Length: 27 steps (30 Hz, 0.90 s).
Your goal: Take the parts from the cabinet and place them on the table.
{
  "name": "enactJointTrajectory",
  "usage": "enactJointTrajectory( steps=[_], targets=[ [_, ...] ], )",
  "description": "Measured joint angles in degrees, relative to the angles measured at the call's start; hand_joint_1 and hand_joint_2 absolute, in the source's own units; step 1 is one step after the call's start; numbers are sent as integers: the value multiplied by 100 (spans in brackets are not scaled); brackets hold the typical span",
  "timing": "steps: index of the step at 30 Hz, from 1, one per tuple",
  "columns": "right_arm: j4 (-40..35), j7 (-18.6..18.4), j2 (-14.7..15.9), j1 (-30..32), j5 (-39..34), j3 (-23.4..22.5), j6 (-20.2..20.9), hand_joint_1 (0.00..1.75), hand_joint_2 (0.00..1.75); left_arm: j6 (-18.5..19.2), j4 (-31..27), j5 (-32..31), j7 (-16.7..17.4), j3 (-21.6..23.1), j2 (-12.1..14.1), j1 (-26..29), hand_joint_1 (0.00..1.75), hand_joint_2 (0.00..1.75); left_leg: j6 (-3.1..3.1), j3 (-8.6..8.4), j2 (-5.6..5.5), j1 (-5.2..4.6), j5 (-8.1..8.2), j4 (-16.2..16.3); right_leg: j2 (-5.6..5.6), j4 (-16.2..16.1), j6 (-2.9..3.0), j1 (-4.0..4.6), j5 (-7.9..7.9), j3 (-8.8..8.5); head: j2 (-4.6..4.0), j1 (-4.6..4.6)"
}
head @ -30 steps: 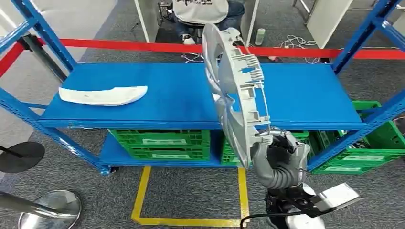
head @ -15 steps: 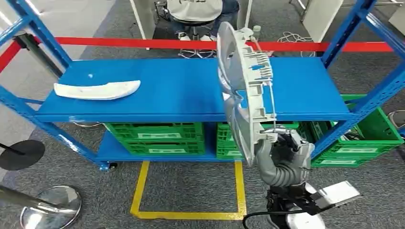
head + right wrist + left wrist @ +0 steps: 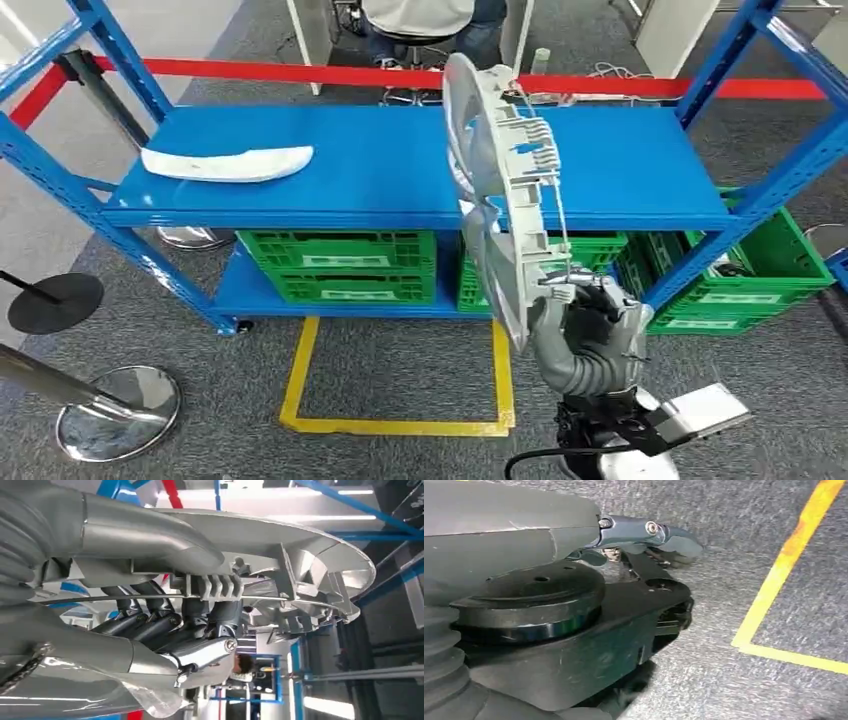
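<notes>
The right hand [image 3: 585, 320] grips a large grey part [image 3: 505, 190] by its lower edge and holds it upright on edge, in front of the blue rack [image 3: 400, 165]. A white curved part [image 3: 228, 163] lies on the rack's upper shelf, well to the left. The left hand [image 3: 644, 535] hangs over the carpet [image 3: 734, 540], its fingers seemingly curled on nothing, though the view is poor.

Grey part [image 3: 505, 190] in right hand [image 3: 590, 325]

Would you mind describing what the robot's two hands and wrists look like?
The right hand has a grey ribbed wrist cover, dark fingers and a smooth grey thumb with metal screws. A black cable loops below it. The left hand has the same grey thumb, a screw-pinned fingertip and a glossy black wrist housing.
</notes>
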<state>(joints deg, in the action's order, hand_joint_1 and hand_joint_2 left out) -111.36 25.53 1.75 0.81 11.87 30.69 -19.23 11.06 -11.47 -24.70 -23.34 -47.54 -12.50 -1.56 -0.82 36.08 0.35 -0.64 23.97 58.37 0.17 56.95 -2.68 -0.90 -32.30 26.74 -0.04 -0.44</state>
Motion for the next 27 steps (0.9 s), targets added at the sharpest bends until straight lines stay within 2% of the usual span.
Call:
enactJointTrajectory(
  steps=[3,4,5,6,7,8,9,10,11,12,13,14,15,16,18,19,20,21,22,23,24,25,26,27],
  targets=[
    [-7,-4,2,34,4,-4,-9,175,175,0,0,4,-2,0,-2,16,0,175,75,41,-2,7,-147,2,-9,52,125,20,51,116,0,4],
    [-7,-11,4,36,4,-7,-9,175,175,-13,0,0,-4,0,0,20,0,175,104,76,-8,21,-105,18,-28,33,209,-22,106,201,0,7],
    [-7,-13,7,33,7,-7,-11,175,175,-15,0,-2,-4,0,-4,22,0,175,151,118,-19,29,120,139,-42,35,264,-18,145,261,0,-7],
    [-13,-11,4,33,11,-7,-11,175,175,-17,0,-2,-7,0,-7,25,0,175,184,212,-19,37,444,434,-44,36,320,-17,195,303,0,-24],
    [-24,-13,7,36,20,-4,-9,175,175,-11,2,-2,-7,0,-4,24,0,175,215,342,-18,48,812,906,-45,38,323,-13,259,355,0,-26],
    [-24,-13,7,38,24,-4,-9,175,175,4,0,-2,-7,0,-4,21,0,175,227,436,-19,53,1071,1362,-46,46,332,-7,330,434,0,-22],
    [-24,-18,7,43,33,-2,-9,175,175,7,0,-11,-7,0,-4,22,0,175,229,462,-19,55,1168,1689,-48,55,334,0,390,515,0,-24],
    [-24,-20,7,47,37,0,-9,175,175,7,0,-42,-7,0,-4,21,0,175,218,397,-19,54,1104,1760,-48,61,334,10,442,595,0,-24],
    [-24,-22,7,49,44,4,-9,175,175,7,0,-53,-7,0,-2,21,0,175,192,232,-19,54,951,1635,-48,69,334,20,490,673,0,-24],
    [-24,-22,7,49,48,11,-9,175,175,7,0,-57,-7,0,-2,19,0,175,154,-23,-20,50,761,1310,-43,73,332,37,543,738,0,-26],
    [-24,-22,7,49,50,17,-9,175,175,7,0,-63,-7,0,-2,13,0,175,89,-380,-25,31,603,795,-34,73,324,58,596,793,0,-22],
    [-26,-22,7,50,50,20,-9,175,175,7,0,-68,-7,0,0,1,0,175,-2,-790,-44,1,591,222,-35,73,313,53,644,822,0,-22],
    [-37,-22,9,53,52,20,-9,175,175,7,-4,-70,-7,0,15,-9,0,175,-72,-1023,-44,-29,712,-187,-37,87,277,93,680,855,0,-17],
    [-41,-24,9,53,55,22,-9,175,175,7,-4,-70,-9,2,-2,-20,0,175,-39,-1041,-48,-33,730,-279,-53,77,238,67,736,874,0,-15],
    [-44,-24,9,46,61,24,-9,175,175,4,-4,-70,-9,2,0,-12,0,175,-55,-975,-50,-66,668,-268,-62,39,166,36,838,891,0,-20],
    [-52,-26,9,49,63,24,-9,175,175,4,-2,-68,-9,0,0,8,0,175,-83,-946,-44,-45,566,-345,-52,31,117,60,886,904,0,-15],
    [-52,-26,13,53,63,24,-9,175,175,4,-4,-68,-9,0,-2,1,0,175,-95,-917,1,-11,488,-366,-30,109,108,38,691,961,0,-24],
    [-55,-26,17,50,68,26,-9,175,175,4,-4,-68,-11,0,-2,-2,0,175,-155,-819,0,-8,433,-363,-26,334,85,34,349,1080,0,6],
    [-55,-24,26,55,70,31,-9,175,175,4,-4,-68,-11,0,-4,-8,0,175,-162,-736,4,-8,371,-346,-28,740,71,27,-15,1180,0,13],
    [-55,-24,28,63,70,35,-11,175,175,4,-2,-68,-11,2,-7,-9,0,175,-165,-646,9,-9,308,-331,-27,1180,53,23,-282,1282,0,11],
    [-55,-24,35,75,72,39,-13,175,175,2,-4,-68,-15,0,-6,-8,0,175,-163,-561,16,-10,251,-327,-29,1531,33,24,-419,1342,0,9],
    [-55,-24,44,98,70,44,-18,175,175,0,-2,-68,-22,0,-2,-9,0,175,-154,-453,20,-10,175,-312,-28,1755,17,22,-373,1321,0,11],
    [-54,-24,50,119,70,46,-18,175,175,0,-2,-68,-26,0,-2,-11,0,175,-145,-361,21,-8,121,-293,-29,1717,6,15,-189,1197,0,11],
    [-54,-24,55,130,70,46,-20,175,175,0,-4,-68,-26,0,-4,-12,0,175,-128,-268,21,-3,77,-257,-29,1486,-2,7,35,983,0,11]
  ],
)
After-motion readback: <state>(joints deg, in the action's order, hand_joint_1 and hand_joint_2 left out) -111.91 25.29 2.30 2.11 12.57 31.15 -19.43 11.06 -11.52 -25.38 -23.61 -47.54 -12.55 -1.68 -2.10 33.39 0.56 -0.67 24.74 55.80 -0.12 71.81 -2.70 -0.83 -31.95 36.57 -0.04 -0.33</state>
